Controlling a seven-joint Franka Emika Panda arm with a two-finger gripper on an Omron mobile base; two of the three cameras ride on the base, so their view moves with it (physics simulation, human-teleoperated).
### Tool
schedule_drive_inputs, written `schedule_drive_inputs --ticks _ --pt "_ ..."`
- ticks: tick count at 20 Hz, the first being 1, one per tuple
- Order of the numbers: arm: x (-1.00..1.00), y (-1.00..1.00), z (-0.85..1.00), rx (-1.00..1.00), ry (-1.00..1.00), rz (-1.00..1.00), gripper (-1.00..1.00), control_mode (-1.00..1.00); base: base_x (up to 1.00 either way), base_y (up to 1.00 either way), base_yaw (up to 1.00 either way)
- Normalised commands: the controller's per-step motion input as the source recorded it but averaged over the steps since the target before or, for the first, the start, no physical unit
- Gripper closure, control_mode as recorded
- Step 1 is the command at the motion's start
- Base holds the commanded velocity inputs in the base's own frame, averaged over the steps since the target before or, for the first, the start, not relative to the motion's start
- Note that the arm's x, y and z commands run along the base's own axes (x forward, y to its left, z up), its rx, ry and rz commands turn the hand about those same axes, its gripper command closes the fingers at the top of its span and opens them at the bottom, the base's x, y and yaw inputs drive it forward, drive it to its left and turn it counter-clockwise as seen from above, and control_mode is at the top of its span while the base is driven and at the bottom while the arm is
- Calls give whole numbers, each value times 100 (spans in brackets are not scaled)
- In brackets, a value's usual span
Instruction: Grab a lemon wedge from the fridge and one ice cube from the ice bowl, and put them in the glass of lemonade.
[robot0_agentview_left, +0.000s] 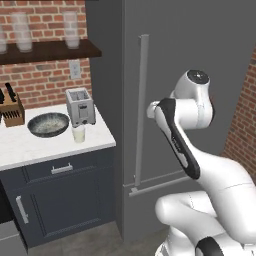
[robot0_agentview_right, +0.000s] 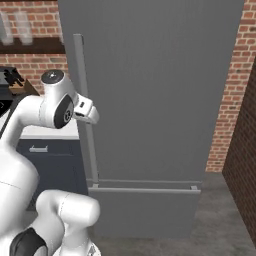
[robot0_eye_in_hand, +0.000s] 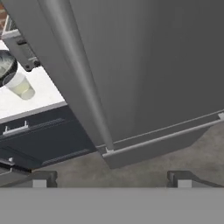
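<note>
fridge (robot0_agentview_left: 185, 55) door closed, handle (robot0_agentview_left: 141, 110) runs down its left edge. gripper (robot0_eye_in_hand: 111, 178) in front of the handle, fingers wide apart, nothing between them, not touching. Left of fridge on the counter (robot0_agentview_left: 30, 145): glass of lemonade (robot0_agentview_left: 78, 134) near the front edge, ice bowl (robot0_agentview_left: 48, 124) just behind it.

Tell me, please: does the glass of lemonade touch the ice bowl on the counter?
Apart. In the left base view the glass of lemonade stands to the right of the ice bowl, nearer the counter's front edge, and a strip of white counter shows between them.
</note>
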Motion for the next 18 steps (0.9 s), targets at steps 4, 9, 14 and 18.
schedule_drive_inputs --ticks 4,9,14,18 --pt "81 13 -11 5 -18 6 -100 -100 0 0 0" --pt "15 13 -9 -1 -2 22 -100 -100 0 0 0" --pt "2 41 -1 -13 12 20 -100 -100 0 0 0" --pt "40 26 -1 -19 18 5 -100 -100 0 0 0"
